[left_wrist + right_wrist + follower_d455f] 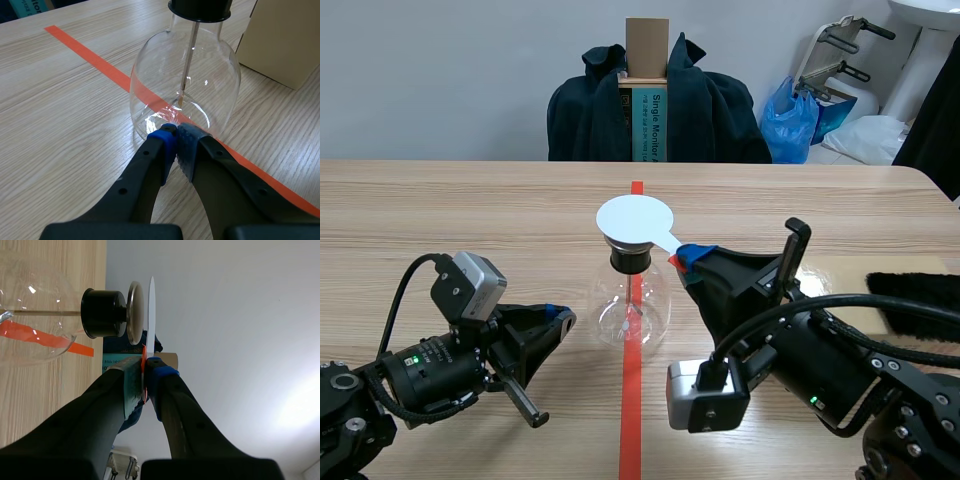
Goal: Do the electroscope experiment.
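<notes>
Grippers nearest: the left gripper [176,139], pressed together on nothing, lay at the base of the glass electroscope flask [630,305], which stood on the table [440,210]. The right gripper [145,374] pinched a white disc [635,218] just over the flask's top plate [134,312]. Beyond hung a dark jacket [720,110].

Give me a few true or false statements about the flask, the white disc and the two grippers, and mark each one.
1. The right gripper is shut on the handle of the white disc. True.
2. The white disc lies flat on the table. False: it is held over the top of the glass flask.
3. The left gripper is shut on nothing. True.
4. The flask lies on its side. False: it stands upright on the orange tape line.
5. The left gripper grips the black stopper. False: it sits low, by the flask's base.
</notes>
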Controlling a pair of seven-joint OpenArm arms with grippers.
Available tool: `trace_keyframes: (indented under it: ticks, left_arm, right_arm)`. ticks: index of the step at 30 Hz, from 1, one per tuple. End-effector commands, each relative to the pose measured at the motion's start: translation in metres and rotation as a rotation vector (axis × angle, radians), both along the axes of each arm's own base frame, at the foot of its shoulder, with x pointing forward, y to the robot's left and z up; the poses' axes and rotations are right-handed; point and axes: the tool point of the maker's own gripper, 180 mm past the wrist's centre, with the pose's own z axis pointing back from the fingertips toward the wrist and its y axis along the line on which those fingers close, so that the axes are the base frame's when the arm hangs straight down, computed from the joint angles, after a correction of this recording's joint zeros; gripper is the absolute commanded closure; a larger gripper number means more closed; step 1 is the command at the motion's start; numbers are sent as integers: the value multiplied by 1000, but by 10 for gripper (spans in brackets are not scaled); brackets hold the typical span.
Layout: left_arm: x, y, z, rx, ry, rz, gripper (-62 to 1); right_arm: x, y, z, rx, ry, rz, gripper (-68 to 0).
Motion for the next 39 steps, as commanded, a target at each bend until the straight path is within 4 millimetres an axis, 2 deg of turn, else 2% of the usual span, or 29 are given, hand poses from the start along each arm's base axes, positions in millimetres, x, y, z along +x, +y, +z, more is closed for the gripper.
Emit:
trace_keyframes:
  ticks: [1,18,29,39]
  left_arm:
    - [5,-3,10,-28,-28,6,-32]
    - [5,-3,10,-28,-28,6,-31]
    - [5,-3,10,-28,-28,6,-32]
    - [5,-3,10,-28,-28,6,-32]
  right_arm:
    - [5,-4,8,-3,-37,-5,-7]
    - [9,-8,9,-3,-39,-31,-7]
    - [34,-39,10,-1,-39,-255,-7]
    - [45,-60,10,0,-39,-385,-7]
